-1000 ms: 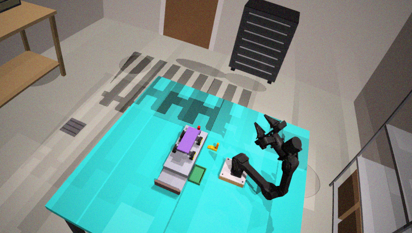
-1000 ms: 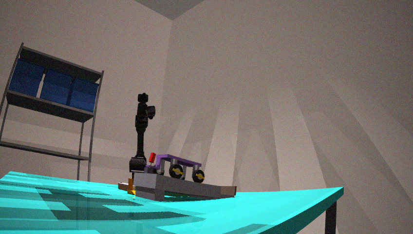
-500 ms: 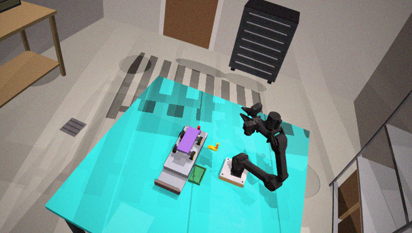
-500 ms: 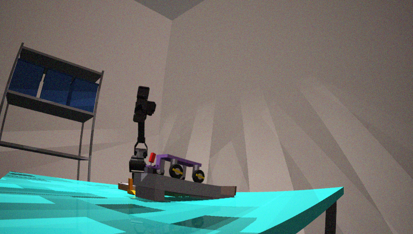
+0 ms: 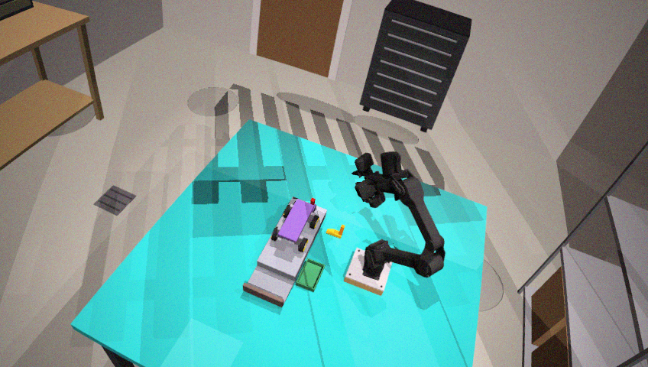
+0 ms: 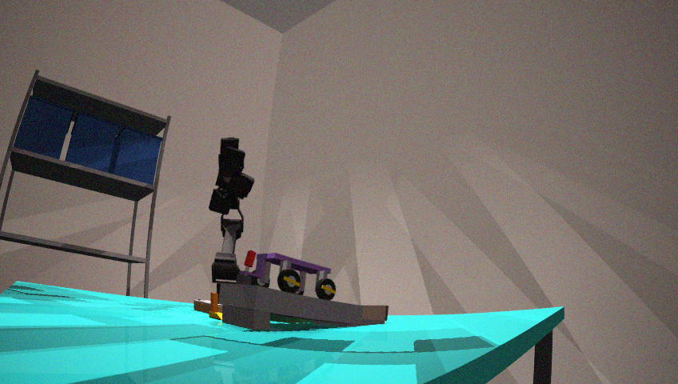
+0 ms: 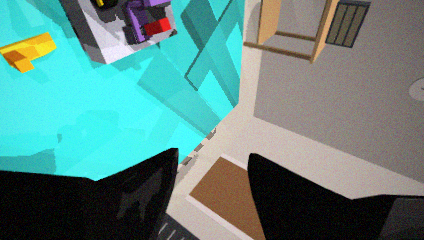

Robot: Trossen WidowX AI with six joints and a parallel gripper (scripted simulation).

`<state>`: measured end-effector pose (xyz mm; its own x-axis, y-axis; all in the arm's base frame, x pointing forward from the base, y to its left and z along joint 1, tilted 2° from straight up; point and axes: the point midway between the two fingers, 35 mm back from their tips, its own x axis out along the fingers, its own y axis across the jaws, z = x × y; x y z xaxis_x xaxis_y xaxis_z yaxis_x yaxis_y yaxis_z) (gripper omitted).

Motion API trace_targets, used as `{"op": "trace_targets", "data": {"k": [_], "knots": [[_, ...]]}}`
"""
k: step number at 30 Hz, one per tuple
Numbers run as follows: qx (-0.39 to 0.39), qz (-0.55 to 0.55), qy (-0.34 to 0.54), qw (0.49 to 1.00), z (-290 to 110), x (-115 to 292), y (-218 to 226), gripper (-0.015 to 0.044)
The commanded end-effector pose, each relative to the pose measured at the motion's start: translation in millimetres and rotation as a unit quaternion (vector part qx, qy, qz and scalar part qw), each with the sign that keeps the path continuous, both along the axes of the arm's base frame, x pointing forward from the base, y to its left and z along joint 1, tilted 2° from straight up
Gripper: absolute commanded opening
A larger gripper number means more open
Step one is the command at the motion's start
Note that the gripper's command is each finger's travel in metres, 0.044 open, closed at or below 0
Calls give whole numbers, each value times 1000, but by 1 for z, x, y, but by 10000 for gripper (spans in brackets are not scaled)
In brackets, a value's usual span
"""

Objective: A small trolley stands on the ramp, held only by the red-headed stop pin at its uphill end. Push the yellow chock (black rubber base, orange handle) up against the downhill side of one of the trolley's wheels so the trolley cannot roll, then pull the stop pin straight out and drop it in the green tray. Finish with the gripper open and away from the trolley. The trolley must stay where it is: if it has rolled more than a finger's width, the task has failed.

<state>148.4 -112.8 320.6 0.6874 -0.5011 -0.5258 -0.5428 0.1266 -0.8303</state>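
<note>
The purple-decked trolley point(image 5: 296, 220) point(image 6: 291, 262) point(image 7: 140, 12) stands on the grey ramp point(image 5: 278, 263) point(image 6: 285, 304) point(image 7: 111, 46). The red-headed stop pin point(image 5: 312, 200) point(image 6: 249, 258) point(image 7: 157, 26) sticks up at the ramp's uphill end. The yellow chock point(image 5: 335, 232) point(image 6: 214, 302) point(image 7: 27, 50) with its orange handle lies on the table right of the ramp, apart from the wheels. The green tray point(image 5: 310, 274) lies empty beside the ramp's lower part. My gripper point(image 5: 377, 164) point(image 6: 229, 152) point(image 7: 213, 158) hangs high above the table, right of the pin. It is open, with nothing between the fingers.
The arm's base point(image 5: 367, 277) stands on a pale plate right of the tray. The teal table point(image 5: 182, 272) point(image 6: 118, 333) ends just behind the gripper. A brown stop bar point(image 5: 264, 293) closes the ramp's downhill end.
</note>
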Motion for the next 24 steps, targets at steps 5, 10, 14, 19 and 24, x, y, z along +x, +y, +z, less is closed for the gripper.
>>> {"op": "trace_targets", "data": {"k": [5, 10, 14, 19, 24], "knots": [[50, 28, 143, 988, -59, 19, -22, 190], [84, 54, 230, 968, -96, 24, -29, 190], [113, 80, 296, 945, -124, 24, -31, 190], [151, 115, 373, 908, -158, 20, -31, 190], [186, 150, 433, 869, -185, 13, -28, 190]]}}
